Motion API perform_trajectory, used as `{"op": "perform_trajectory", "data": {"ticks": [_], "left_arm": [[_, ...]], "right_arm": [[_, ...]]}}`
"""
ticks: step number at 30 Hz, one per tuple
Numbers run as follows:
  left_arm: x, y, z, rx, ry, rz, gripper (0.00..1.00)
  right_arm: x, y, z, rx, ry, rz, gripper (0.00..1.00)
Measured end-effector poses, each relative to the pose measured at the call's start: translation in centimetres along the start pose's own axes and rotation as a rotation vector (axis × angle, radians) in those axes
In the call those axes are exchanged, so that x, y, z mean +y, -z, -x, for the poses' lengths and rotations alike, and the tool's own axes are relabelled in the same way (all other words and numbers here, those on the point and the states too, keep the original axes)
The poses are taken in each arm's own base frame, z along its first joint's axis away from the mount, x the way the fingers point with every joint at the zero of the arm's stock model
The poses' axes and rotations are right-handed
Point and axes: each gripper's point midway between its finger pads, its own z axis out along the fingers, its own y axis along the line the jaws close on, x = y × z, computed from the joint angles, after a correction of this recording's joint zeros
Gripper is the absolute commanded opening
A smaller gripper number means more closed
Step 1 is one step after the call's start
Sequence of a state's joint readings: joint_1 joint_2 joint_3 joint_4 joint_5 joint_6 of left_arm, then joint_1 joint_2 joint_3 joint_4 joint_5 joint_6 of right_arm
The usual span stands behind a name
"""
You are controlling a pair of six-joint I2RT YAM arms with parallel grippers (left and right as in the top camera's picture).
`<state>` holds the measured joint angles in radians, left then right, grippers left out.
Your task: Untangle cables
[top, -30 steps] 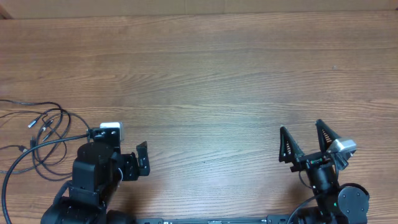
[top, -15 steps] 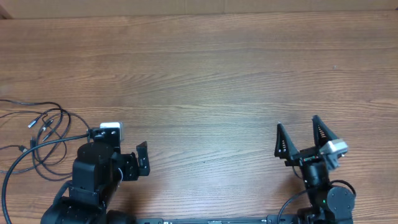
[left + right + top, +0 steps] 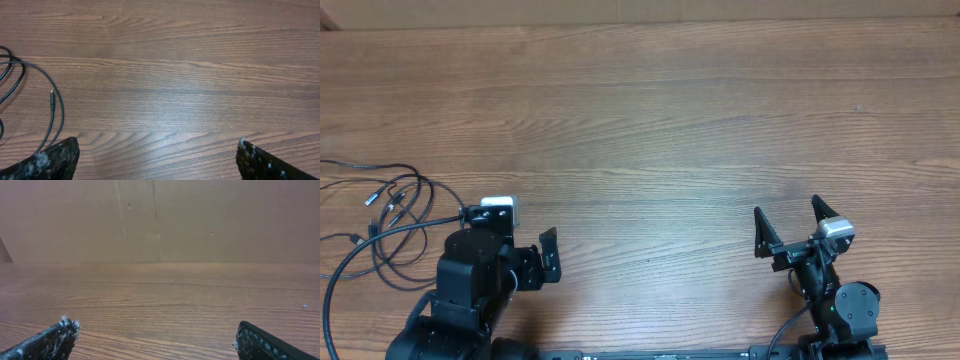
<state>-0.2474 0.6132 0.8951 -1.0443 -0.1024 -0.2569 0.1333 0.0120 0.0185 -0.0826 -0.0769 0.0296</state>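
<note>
Wood-grain table point(image 3: 640, 110) all the way across, with the cables point(image 3: 382, 218) lying in loose black loops right at the left edge. Left gripper point(image 3: 157, 150) sits just right of them near the front edge, jaws spread wide and empty. Right gripper point(image 3: 787, 215), over toward the front right corner, is released too, holding nothing.

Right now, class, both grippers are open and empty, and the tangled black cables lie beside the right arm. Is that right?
No. The overhead view shows the black cables beside the left arm, not the right, at the left edge of the table. The left gripper and right gripper are indeed open and empty.
</note>
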Motion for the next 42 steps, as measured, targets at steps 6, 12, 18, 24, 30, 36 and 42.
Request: {"op": "perform_trajectory", "data": {"ticks": [6, 12, 18, 24, 30, 36, 42], "left_arm": [[0.0, 0.0, 0.0, 0.0, 0.0, 0.0, 0.99], [0.0, -0.01, 0.0, 0.0, 0.0, 0.0, 1.0], [0.0, 0.0, 0.0, 0.0, 0.0, 0.0, 0.99], [0.0, 0.0, 0.0, 0.0, 0.0, 0.0, 0.99], [0.0, 0.0, 0.0, 0.0, 0.0, 0.0, 1.0], [0.0, 0.0, 0.0, 0.0, 0.0, 0.0, 0.99], [0.86, 0.45, -0.89, 0.019, 0.023, 0.024, 0.99]], "right_arm": [[0.01, 0.0, 0.03, -0.001, 0.004, 0.0, 1.0], [-0.04, 0.0, 0.02, -0.001, 0.004, -0.003, 1.0], [-0.05, 0.0, 0.02, -0.001, 0.005, -0.003, 1.0], [-0.05, 0.0, 0.01, -0.001, 0.005, -0.003, 1.0], [-0.05, 0.0, 0.03, -0.001, 0.005, -0.003, 1.0], [-0.04, 0.0, 0.02, -0.001, 0.004, -0.003, 1.0], [-0.05, 0.0, 0.02, -0.001, 0.005, -0.003, 1.0]]}}
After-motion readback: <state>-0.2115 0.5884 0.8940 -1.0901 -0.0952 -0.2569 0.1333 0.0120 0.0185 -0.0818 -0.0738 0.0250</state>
